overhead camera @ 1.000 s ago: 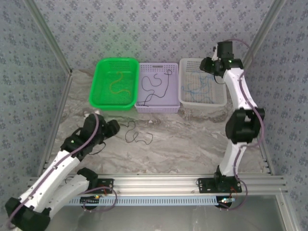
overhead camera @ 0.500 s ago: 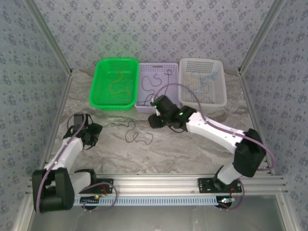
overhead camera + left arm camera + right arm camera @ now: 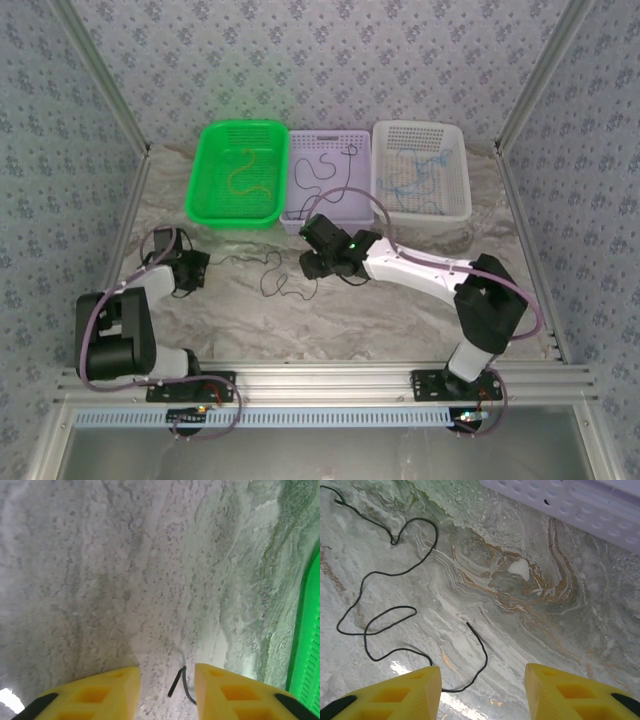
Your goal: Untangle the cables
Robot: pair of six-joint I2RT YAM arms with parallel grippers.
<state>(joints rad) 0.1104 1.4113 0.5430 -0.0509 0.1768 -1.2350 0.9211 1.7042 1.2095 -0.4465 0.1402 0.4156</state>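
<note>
Thin black cable (image 3: 176, 681) lies looped on grey marble tabletop (image 3: 400, 310). One end sits between fingers of left gripper (image 3: 166, 670), jaws apart, not clenched. Right gripper (image 3: 482, 672) released, empty, above other end. Pinch ends squarely, draw apart slowly. Versus half-second ago: right gripper nearer cable, left arm folded back.

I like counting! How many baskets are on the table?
3, in a row at the back: green basket left, purple basket middle, white basket right. None look hidden.
</note>
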